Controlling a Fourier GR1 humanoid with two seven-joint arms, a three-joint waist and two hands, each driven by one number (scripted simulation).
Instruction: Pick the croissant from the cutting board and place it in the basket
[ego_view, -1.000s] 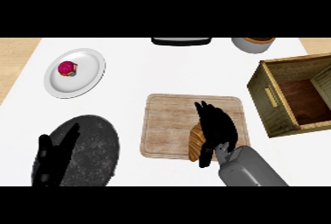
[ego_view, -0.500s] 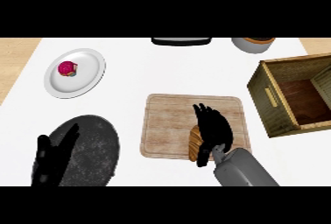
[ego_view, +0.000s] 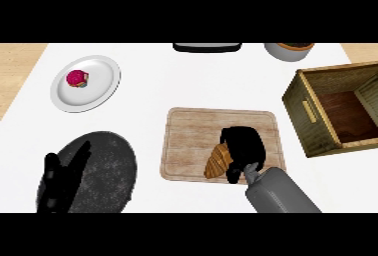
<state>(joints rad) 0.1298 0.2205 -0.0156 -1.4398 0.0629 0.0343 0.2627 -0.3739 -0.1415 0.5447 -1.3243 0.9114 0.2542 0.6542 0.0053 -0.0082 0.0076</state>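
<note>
The right hand (ego_view: 244, 147) lies on the wooden cutting board (ego_view: 199, 130), with its fingers curled down over the croissant (ego_view: 218, 161). The hand hides the right part of the croissant; only the brown left side shows, touching the board near its lower edge. The grey forearm (ego_view: 280, 192) enters from the lower edge and is cut off there.

To the right of the board, apart from it, stands the wooden basket (ego_view: 306, 112); its right part is cut off by the edge of the view.

The left hand (ego_view: 63, 180) rests at the lower left with the fingers straight and pointing up, over a dark round plate (ego_view: 107, 160). It is black on dark, so its outline is hard to see.

Further up left is a white plate (ego_view: 100, 85) with a small pink thing (ego_view: 77, 78) on it, too small to name.
</note>
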